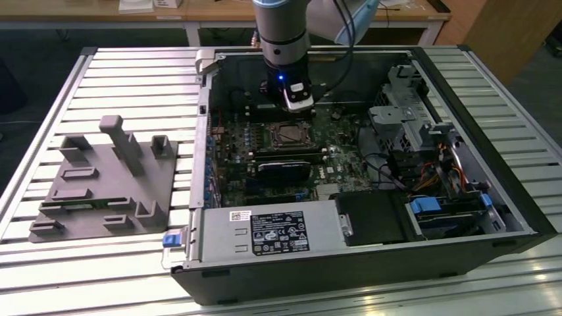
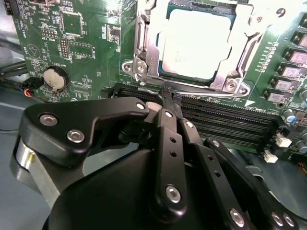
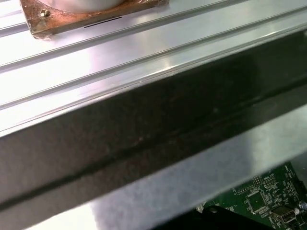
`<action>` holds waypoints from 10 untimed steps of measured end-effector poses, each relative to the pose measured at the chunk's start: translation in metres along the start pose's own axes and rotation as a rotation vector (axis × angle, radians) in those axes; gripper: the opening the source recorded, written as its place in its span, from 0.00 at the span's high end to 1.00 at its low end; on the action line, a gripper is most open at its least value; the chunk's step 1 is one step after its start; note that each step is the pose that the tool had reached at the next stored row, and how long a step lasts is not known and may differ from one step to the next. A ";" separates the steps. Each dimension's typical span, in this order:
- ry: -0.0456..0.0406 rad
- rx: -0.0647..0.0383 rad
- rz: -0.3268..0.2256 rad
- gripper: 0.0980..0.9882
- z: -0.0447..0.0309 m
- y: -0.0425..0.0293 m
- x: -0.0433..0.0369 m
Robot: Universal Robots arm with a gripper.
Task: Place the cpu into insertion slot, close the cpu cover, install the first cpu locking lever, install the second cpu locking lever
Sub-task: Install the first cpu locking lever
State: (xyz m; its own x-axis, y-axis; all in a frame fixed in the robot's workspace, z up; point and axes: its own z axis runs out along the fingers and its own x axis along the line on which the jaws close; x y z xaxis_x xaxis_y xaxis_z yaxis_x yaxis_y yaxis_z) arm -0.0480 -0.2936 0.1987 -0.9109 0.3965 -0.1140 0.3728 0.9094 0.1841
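Cpu (image 2: 196, 43): seated in the insertion slot (image 1: 290, 135), with the cpu cover (image 2: 149, 48) lying over its edges.
Hand (image 2: 171, 95): fingers pressed together with nothing seen between them, at 12 o'clock of the slot in the exterior view.
Risk: the tips could slip onto the memory slots (image 2: 230, 120) and scrape the board.

In the exterior view the aluminium table (image 1: 52, 99) is lit brightly from overhead, and glare is thrown off its slats, most strongly nearest the camera. The inside of the computer case (image 1: 351, 276) is left dim by comparison. In the second wrist view the face of the cpu (image 2: 196, 43) is washed almost white by reflected light.
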 end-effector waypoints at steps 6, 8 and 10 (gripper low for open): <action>-0.0050 -0.002 -0.001 0.99 0.0021 -0.0009 0.0002; -0.0059 -0.002 -0.001 0.99 0.0025 -0.0017 -0.0001; -0.0068 -0.003 -0.001 0.99 0.0028 -0.0027 -0.0004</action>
State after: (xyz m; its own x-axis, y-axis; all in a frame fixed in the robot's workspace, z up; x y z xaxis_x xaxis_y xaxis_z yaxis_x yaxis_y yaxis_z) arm -0.0481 -0.2959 0.1956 -0.9100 0.3965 -0.1208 0.3715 0.9095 0.1868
